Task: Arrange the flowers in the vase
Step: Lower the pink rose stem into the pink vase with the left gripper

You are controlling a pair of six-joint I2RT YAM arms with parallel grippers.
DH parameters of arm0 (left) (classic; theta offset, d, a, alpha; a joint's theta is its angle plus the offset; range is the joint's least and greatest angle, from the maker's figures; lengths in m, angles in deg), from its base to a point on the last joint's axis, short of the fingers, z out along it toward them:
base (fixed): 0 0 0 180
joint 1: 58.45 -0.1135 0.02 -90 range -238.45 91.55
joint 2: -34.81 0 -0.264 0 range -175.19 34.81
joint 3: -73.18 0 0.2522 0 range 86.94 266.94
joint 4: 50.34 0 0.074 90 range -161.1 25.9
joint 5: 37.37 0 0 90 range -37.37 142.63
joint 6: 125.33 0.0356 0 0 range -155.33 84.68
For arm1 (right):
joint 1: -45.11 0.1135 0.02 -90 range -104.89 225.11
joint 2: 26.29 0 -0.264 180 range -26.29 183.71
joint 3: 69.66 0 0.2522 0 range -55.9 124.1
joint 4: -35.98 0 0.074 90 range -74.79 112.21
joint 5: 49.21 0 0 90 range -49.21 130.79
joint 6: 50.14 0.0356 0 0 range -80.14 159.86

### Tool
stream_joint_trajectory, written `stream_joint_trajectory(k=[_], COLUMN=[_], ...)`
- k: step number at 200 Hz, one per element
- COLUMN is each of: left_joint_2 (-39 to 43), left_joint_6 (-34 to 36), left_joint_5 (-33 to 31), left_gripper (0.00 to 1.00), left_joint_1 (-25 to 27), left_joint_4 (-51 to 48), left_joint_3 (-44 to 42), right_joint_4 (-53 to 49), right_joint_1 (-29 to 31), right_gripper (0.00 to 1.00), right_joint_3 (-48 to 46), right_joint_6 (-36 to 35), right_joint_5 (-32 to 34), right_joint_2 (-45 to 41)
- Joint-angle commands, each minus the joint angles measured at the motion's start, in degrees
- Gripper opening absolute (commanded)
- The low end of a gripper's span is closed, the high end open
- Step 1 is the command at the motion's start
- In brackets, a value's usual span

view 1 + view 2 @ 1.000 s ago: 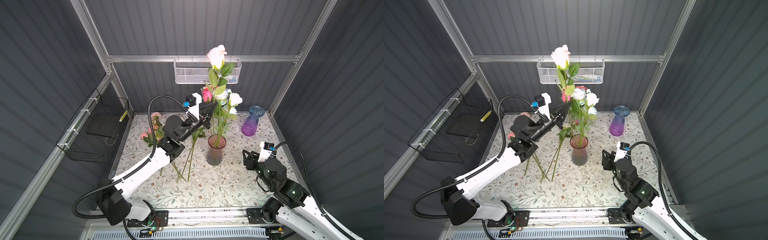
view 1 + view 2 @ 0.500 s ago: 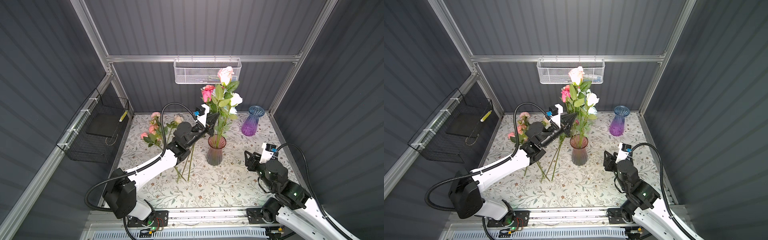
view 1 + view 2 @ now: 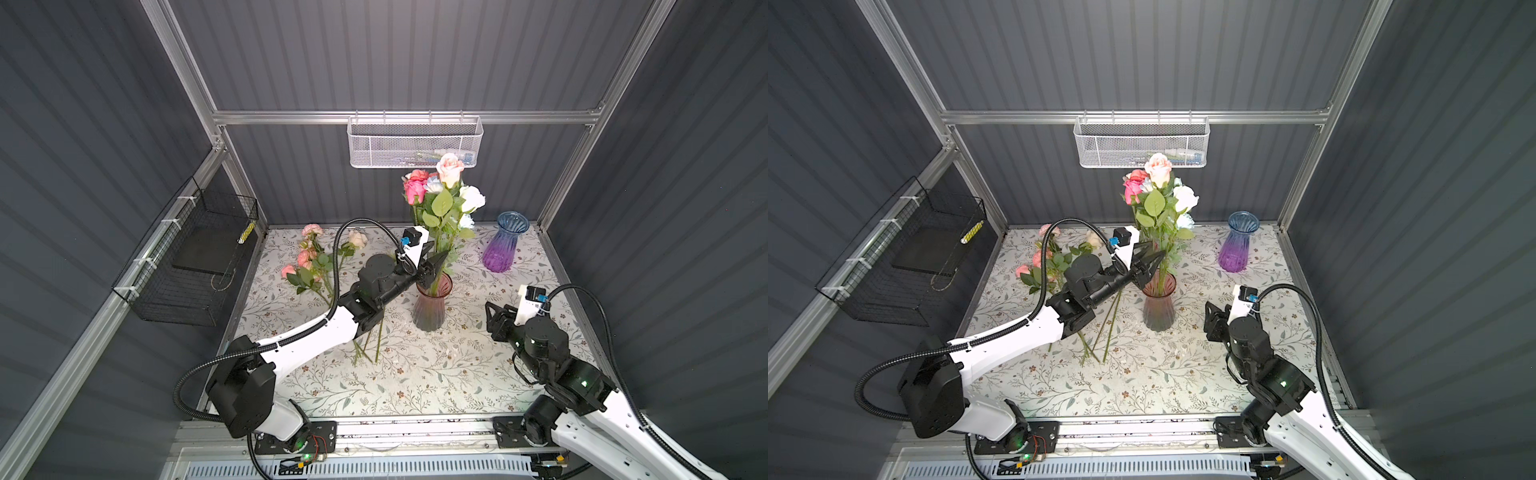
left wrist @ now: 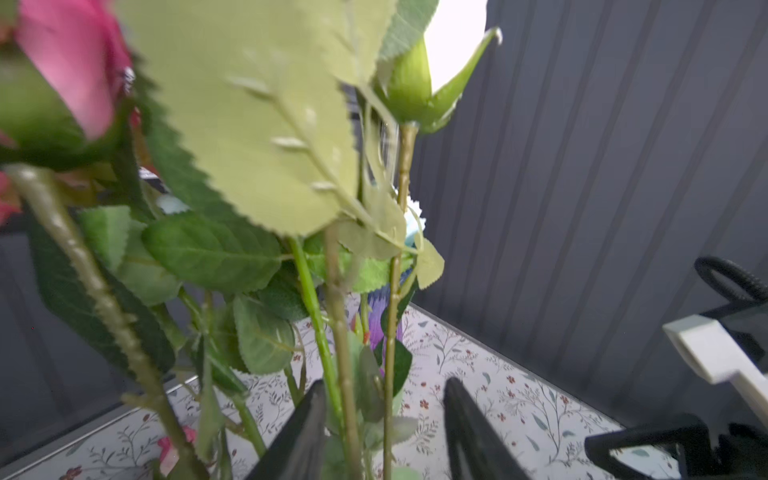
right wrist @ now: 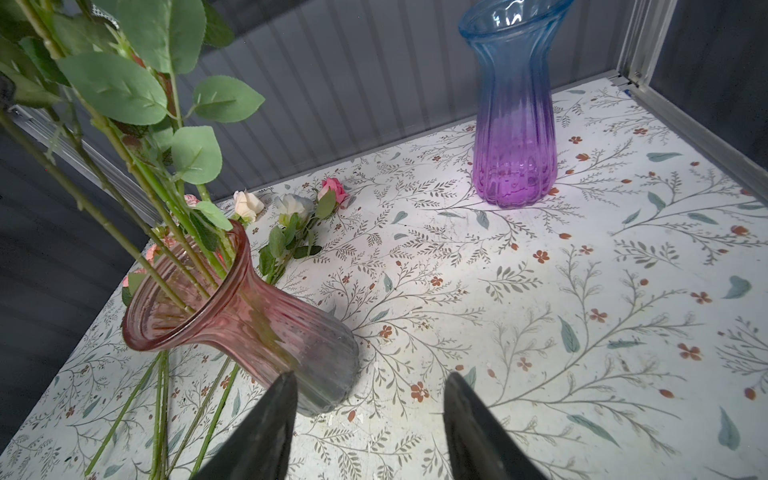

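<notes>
Floral-patterned table (image 3: 415,374), dark ribbed walls. The pink vase (image 3: 430,309) stands mid-table and holds several flowers (image 3: 442,203). The loose flowers (image 3: 309,266) lie at the far left. The left gripper (image 4: 382,415) sits at the vase's rim, jaws spread with stems standing between them. The right gripper (image 5: 370,399), jaws parted and empty, hovers near the vase's base.

Vase (image 3: 429,309) upright, mid-table (image 3: 415,374). Bunch (image 3: 442,203) stands in vase. Loose flowers (image 3: 311,266) lie on table left of vase, stems running to vase's left-front. Second vase (image 3: 503,247) behind and right of vase, well apart. Mesh basket (image 3: 415,143) on back wall behind vase. Wire basket (image 3: 195,266) on side wall, far left of vase. Left gripper (image 3: 437,258) at stems just above vase rim. Right gripper (image 3: 491,319) right of vase, near, apart.
</notes>
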Motion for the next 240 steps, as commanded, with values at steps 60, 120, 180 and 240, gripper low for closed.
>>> stream_joint_trajectory(k=[60, 120, 180, 240], left_joint_2=[8.73, 17.34, 23.49, 4.25], left_joint_6=[4.17, 5.03, 1.90, 0.67], left_joint_5=[-5.46, -9.56, -11.74, -6.77], left_gripper=[0.86, 0.88, 0.48, 0.45], left_joint_1=[0.44, 0.44, 0.36, 0.40], left_joint_4=[-27.07, -36.36, -30.47, -32.21], left_joint_3=[7.51, 4.93, -2.82, 13.36], right_joint_4=[-0.59, -1.65, 0.03, 1.03], right_joint_1=[-0.22, -0.18, -0.21, -0.35], right_gripper=[0.63, 0.64, 0.61, 0.61], right_joint_3=[3.23, 7.82, 11.33, 10.08], right_joint_6=[-0.99, -1.80, -1.90, -1.83], right_joint_5=[-0.86, -2.89, -5.35, -4.42], right_joint_2=[2.83, 5.49, 11.58, 12.35])
